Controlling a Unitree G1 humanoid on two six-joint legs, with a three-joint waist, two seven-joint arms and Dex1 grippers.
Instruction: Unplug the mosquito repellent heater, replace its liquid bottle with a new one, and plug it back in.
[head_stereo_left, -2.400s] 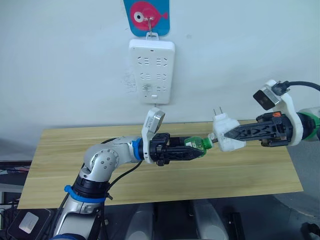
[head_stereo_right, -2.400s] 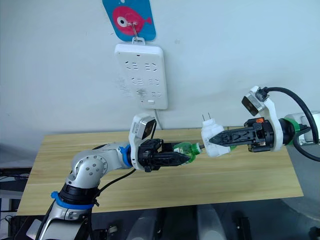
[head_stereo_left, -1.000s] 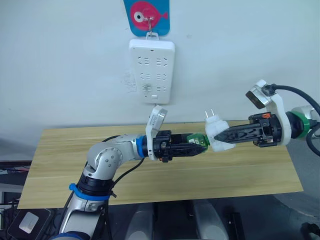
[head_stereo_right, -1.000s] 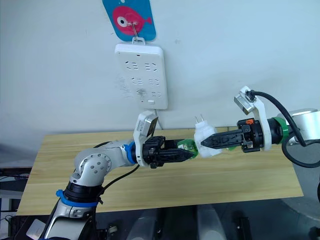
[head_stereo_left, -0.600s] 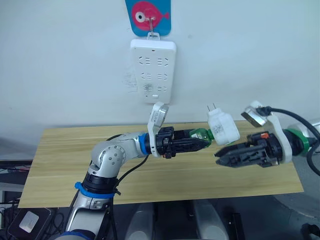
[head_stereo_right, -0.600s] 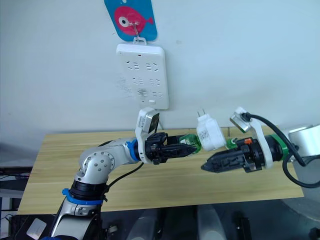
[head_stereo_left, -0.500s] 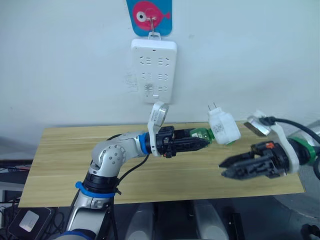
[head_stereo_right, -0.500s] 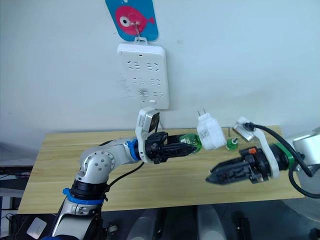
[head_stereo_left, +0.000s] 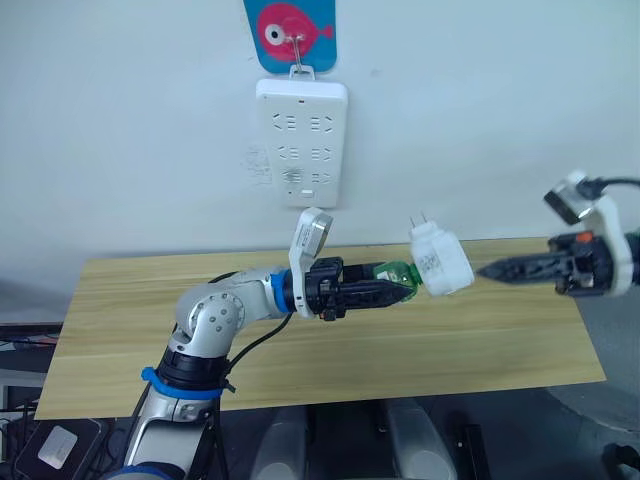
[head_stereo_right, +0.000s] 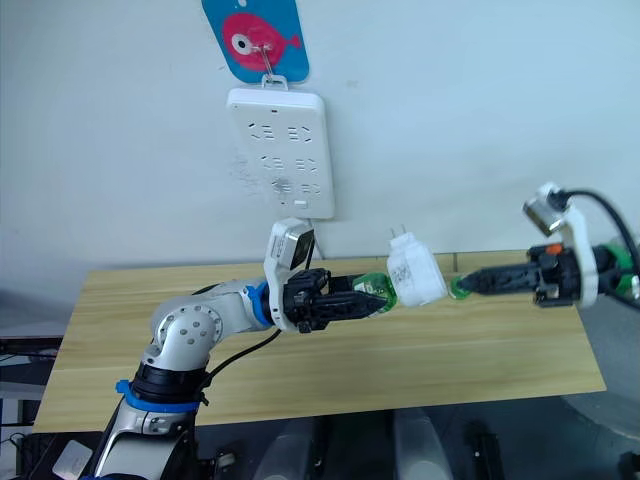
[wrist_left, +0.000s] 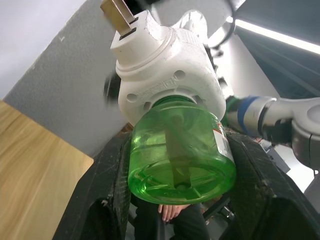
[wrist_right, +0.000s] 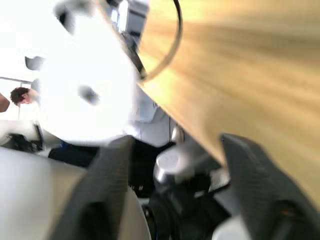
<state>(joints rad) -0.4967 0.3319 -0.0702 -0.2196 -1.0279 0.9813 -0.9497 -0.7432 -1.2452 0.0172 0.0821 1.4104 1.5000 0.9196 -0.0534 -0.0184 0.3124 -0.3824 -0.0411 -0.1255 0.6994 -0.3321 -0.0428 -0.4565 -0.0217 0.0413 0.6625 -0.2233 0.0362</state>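
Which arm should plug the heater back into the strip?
Probably left. The left end effector already clamps the green bottle seated in the mosquito repellent heater, prongs up, below the power strip. The right end effector holds nothing, off to the side.

— Where do you have the left gripper (head_stereo_left: 395, 293)?

— Over the middle of the desk (head_stereo_left: 120, 330), clear of the top. You have its fingers (wrist_left: 107, 200) on either side of the liquid bottle (head_stereo_left: 393, 273), and the mosquito repellent heater (head_stereo_left: 440, 262) sits on the bottle's far end, prongs tilted up towards the wall.

— And your right gripper (head_stereo_left: 492, 271)?

— To the right of the heater, apart from it, with a gap between. In the right eye view its tip lies by another liquid bottle just right of the heater.

— What is behind them?

— The power strip (head_stereo_left: 301, 140) hangs on the wall behind the desk, above and left of the heater, under a hook card (head_stereo_left: 290, 32).
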